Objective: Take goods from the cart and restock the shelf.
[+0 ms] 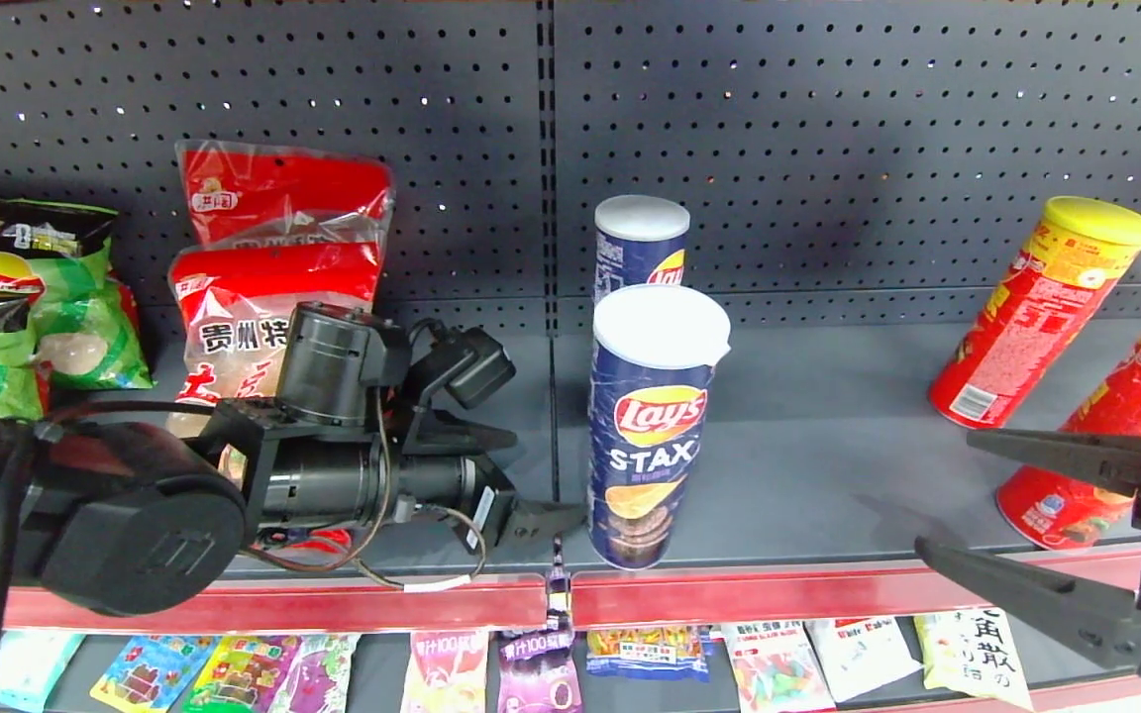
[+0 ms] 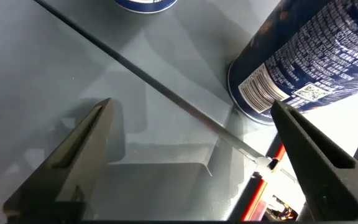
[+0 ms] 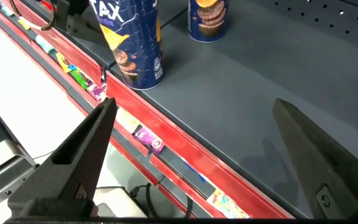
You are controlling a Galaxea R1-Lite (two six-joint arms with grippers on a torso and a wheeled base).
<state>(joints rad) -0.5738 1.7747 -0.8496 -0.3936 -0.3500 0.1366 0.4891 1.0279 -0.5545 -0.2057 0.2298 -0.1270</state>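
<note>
Two blue chip cans stand on the grey shelf (image 1: 828,465), the front can (image 1: 652,436) near the red front rail and the back can (image 1: 638,248) behind it. My left gripper (image 1: 551,473) is open and empty just left of the front can's base, low over the shelf. In the left wrist view the gripper (image 2: 192,104) has that can (image 2: 309,62) beside one finger. My right gripper (image 1: 943,490) hangs open and empty at the shelf's front right; from its wrist view the gripper (image 3: 194,106) faces the front can (image 3: 132,43) and back can (image 3: 209,18) farther off.
Red snack bags (image 1: 273,267) and green chip bags (image 1: 26,297) fill the shelf's left. Two leaning red cans with yellow lids (image 1: 1046,307) stand at the right, near my right gripper. Candy packets (image 1: 541,673) hang below the red rail (image 1: 729,594). Bare shelf lies between blue and red cans.
</note>
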